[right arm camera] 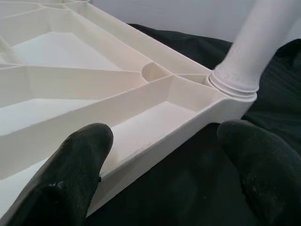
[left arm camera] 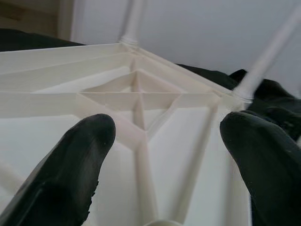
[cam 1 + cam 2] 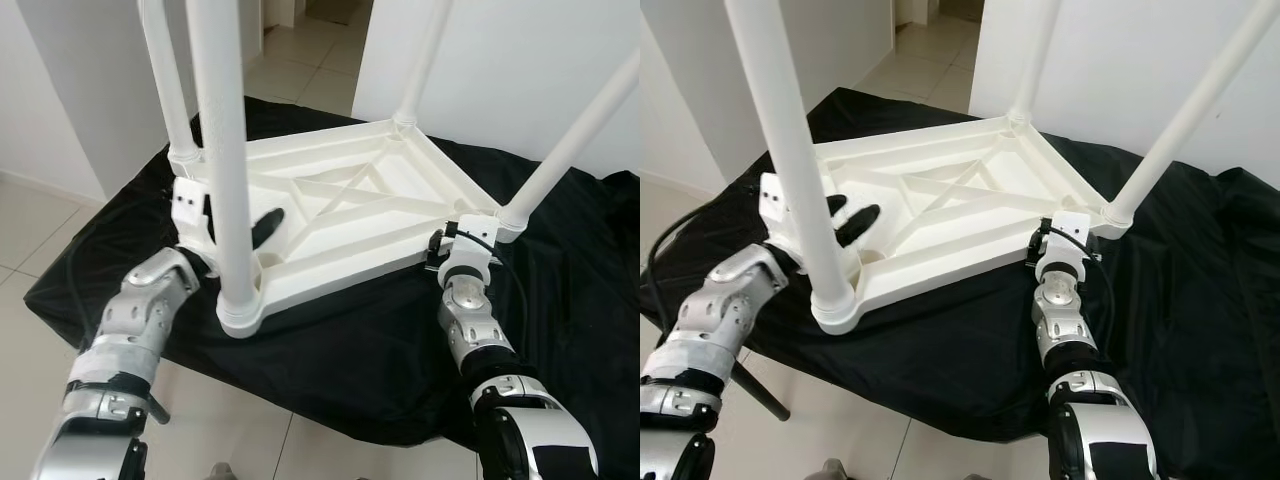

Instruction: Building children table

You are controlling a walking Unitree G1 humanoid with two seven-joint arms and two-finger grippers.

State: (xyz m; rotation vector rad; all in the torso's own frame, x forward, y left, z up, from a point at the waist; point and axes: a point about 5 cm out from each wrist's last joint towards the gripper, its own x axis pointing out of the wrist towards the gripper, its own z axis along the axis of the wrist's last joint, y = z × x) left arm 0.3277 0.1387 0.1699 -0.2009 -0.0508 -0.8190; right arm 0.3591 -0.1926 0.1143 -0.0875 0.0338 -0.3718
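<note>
Black cloth (image 3: pixel 330 340) draped over a low desk, wrinkled, hanging past the near edge and bunched in folds toward the far right (image 3: pixel 1230 230). Pale tiled floor (image 3: pixel 30 230) beneath, large square tiles with thin dark grout lines, continuing into a passage at the far end (image 3: pixel 300 60). White walls (image 3: pixel 1110 70) on both sides of that passage, plain and unmarked, one rising behind the cloth on the right, another (image 3: pixel 70 90) on the left with a low skirting board along its base. Dark slanted leg (image 3: pixel 760 395) below the cloth's near left corner, angled down to the floor. Black cable (image 3: pixel 665 250) looping at the left edge.
</note>
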